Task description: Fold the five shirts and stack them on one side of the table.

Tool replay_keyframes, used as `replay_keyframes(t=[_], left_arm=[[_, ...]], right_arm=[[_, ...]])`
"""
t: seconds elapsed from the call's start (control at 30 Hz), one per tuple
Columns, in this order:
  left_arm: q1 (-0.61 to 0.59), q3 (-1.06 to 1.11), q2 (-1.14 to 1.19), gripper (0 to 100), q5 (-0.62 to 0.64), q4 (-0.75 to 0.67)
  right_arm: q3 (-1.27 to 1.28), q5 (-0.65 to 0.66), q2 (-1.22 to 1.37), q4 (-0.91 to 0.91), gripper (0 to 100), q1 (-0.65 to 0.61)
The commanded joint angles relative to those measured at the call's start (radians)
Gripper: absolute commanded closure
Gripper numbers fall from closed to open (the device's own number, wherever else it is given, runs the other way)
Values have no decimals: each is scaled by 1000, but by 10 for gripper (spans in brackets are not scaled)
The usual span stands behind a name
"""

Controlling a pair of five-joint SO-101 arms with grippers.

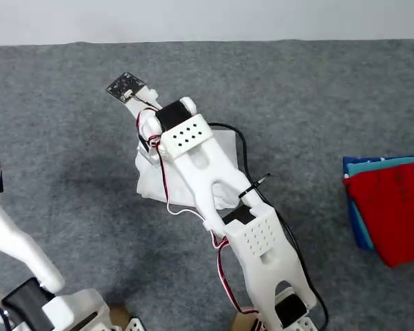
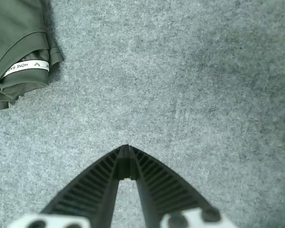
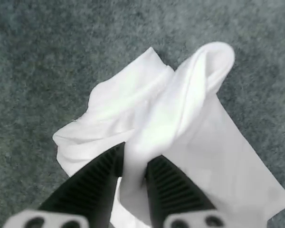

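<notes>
Right jaws clamped on a raised fold of white shirt (image 3: pixel 190 95), worktop (image 1: pixel 317 89) centre. Left jaws closed tip to tip. Folded stack (image 1: pixel 393 207) at 3 o'clock edge.

Grey felt-like covering over whole tabletop (image 1: pixel 310 96), coarse mottled fibre texture. Plain white wall (image 1: pixel 207 19) along far edge, straight seam where the two meet. Light even and diffuse, from above. Soft blurred shadow (image 1: pixel 83 183) left of centre.
</notes>
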Motion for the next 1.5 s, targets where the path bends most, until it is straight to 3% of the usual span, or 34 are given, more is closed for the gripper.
replay_keyframes(t=[0.0, 0.07, 0.27, 0.43, 0.67, 1.03, 1.13, 1.27, 1.47], left_arm=[[5, -2, -35, 998, 8, 2], [5, -1, -35, 998, 5, 0], [5, 38, -41, 998, 3, -5], [5, 45, -43, 998, 3, -5], [6, 47, -35, 998, 3, -29], [6, 97, -34, 998, -46, -110], [6, 165, -34, 998, -46, -164], [6, 248, -34, 998, -46, -229], [25, 295, -34, 997, -46, -285]], right_arm=[[-21, 8, -38, 15, 764, -15], [-48, 8, -56, 41, 702, -24], [-215, 9, -101, 111, 697, -42], [-304, 5, -102, 249, 699, 39], [-209, -34, -101, 289, 699, 173], [-63, -48, -30, 262, 701, 171], [-63, -25, 24, 266, 774, 145], [-63, 124, 30, 286, 998, 73], [-55, 203, -74, 291, 988, -30]])
